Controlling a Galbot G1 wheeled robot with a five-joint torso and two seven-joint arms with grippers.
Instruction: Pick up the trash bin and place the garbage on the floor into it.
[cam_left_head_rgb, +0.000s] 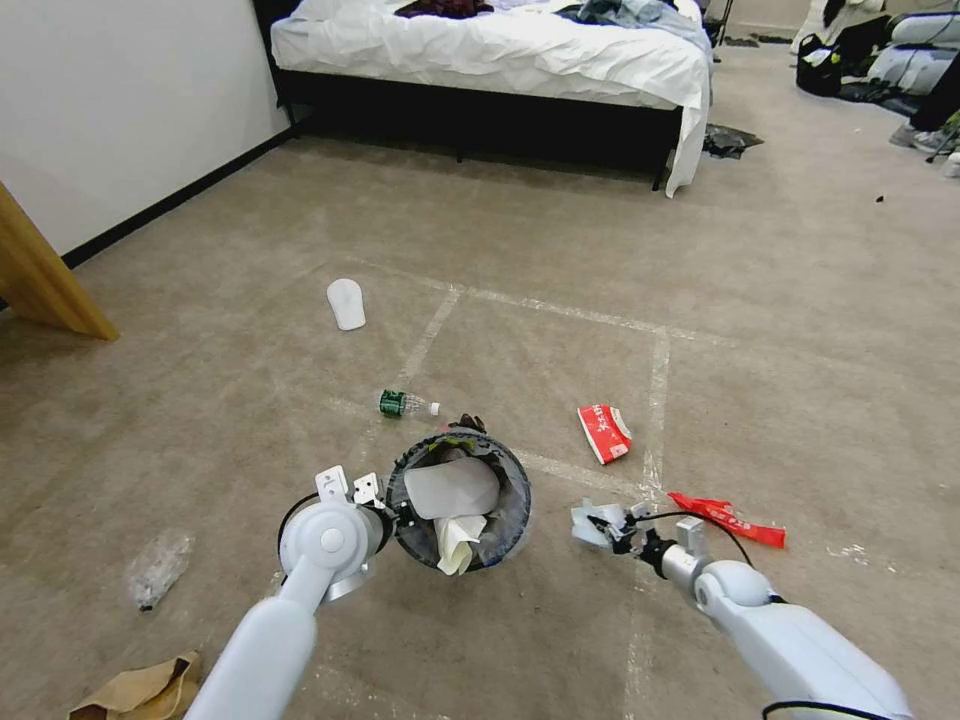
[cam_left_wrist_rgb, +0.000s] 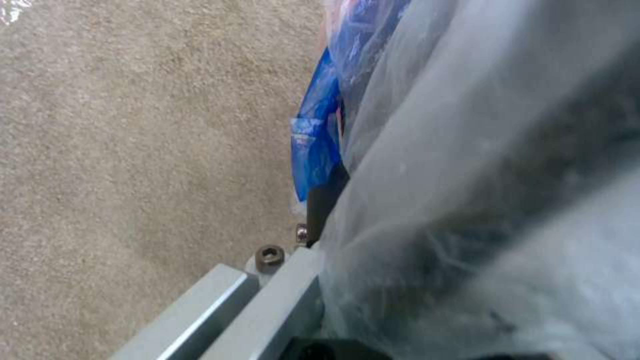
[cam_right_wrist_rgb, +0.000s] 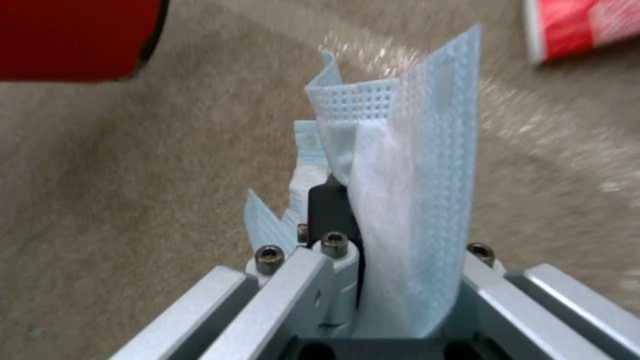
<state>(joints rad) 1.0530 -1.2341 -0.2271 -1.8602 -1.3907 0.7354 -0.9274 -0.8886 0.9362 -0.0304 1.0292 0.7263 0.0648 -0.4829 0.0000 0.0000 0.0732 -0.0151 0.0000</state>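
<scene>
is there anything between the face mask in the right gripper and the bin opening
Nothing visible does. The right gripper holds the pale blue face mask just beside the trash bin, which the left gripper holds; between them lies bare floor.

Left arm reaches forward and low, its tool (cam_left_head_rgb: 392, 512) clamped on the trash bin (cam_left_head_rgb: 510, 500) rim. Right arm stretches forward, its tool (cam_left_head_rgb: 612, 530) pinching a pale blue mask (cam_right_wrist_rgb: 400, 200).

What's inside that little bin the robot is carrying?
The trash bin, held at its rim by the left gripper, holds a flat white slipper on top and crumpled white paper beside it. Anything underneath them is covered.
</scene>
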